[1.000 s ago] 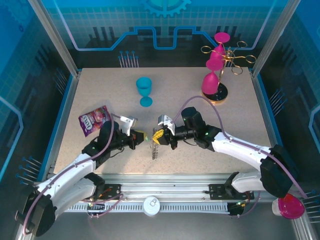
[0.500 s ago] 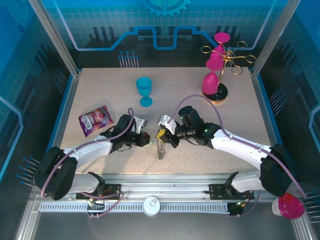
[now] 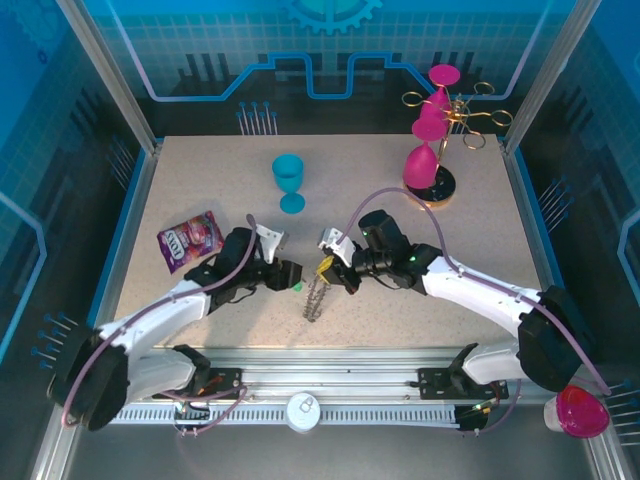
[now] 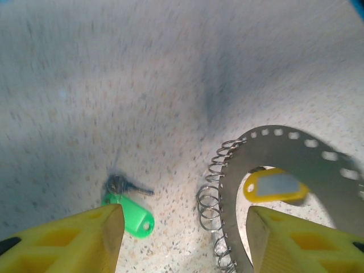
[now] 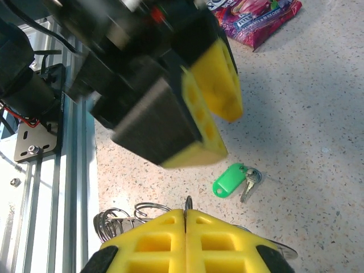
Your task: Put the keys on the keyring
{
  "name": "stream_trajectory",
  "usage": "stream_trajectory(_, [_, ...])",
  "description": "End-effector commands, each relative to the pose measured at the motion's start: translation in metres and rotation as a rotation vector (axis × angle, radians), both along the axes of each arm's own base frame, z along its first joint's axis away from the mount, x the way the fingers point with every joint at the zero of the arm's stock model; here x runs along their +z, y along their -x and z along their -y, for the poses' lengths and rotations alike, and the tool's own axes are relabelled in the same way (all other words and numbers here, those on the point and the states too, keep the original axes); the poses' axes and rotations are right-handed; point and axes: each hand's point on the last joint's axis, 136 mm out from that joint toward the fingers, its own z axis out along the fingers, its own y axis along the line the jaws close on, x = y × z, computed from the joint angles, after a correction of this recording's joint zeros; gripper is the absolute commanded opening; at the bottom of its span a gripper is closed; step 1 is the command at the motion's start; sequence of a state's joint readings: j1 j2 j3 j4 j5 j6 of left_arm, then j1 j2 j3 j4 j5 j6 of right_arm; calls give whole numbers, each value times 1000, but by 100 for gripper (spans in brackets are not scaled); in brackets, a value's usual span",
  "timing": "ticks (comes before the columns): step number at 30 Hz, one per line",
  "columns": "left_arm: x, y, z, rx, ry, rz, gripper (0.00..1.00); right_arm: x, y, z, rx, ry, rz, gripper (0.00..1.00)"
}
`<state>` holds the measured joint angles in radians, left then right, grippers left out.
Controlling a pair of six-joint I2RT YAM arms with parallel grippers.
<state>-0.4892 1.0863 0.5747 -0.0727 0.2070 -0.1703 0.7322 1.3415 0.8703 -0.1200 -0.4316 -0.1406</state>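
Observation:
The keys (image 4: 128,211), a small metal key on a bright green tag, lie loose on the speckled table just ahead of my left gripper (image 4: 182,242), whose yellow fingers (image 4: 74,242) stand wide open around nothing. In the top view the keys (image 3: 297,287) sit between my left gripper (image 3: 288,277) and my right gripper (image 3: 327,270). My right gripper (image 5: 185,239) is shut on the keyring (image 5: 187,203). The keyring (image 4: 273,151), a grey band edged with small wire loops, hangs down to the table (image 3: 316,298). A yellow tag (image 4: 276,186) shows through its loop.
A blue goblet (image 3: 289,180) stands at the back centre. A purple candy bag (image 3: 190,240) lies to the left, behind my left arm. The gold rack with pink goblets (image 3: 437,150) occupies the back right corner. The metal rail (image 5: 34,136) runs along the near edge.
My left gripper has opened and moved slightly right; the green-tagged keys it held now lie on the table. My right gripper stays shut on the keyring, nearly still.

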Motion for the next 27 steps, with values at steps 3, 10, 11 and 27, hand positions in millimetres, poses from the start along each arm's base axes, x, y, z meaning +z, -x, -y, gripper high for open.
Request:
stream_trajectory(3, [28, 18, 0, -218, -120, 232, 56, 16, -1, -5, 48, -52, 14, 0])
stream_trajectory(10, [42, 40, 19, -476, -120, 383, 49, 15, 8, -8, 110, -57, 7, 0])
stream_trajectory(11, [44, 41, 21, -494, -112, 402, 49, 15, 9, -7, 117, -57, 5, 0])
stream_trajectory(27, [51, 47, 51, -666, -14, 494, 43, 21, 21, -13, 180, -85, -19, 0])
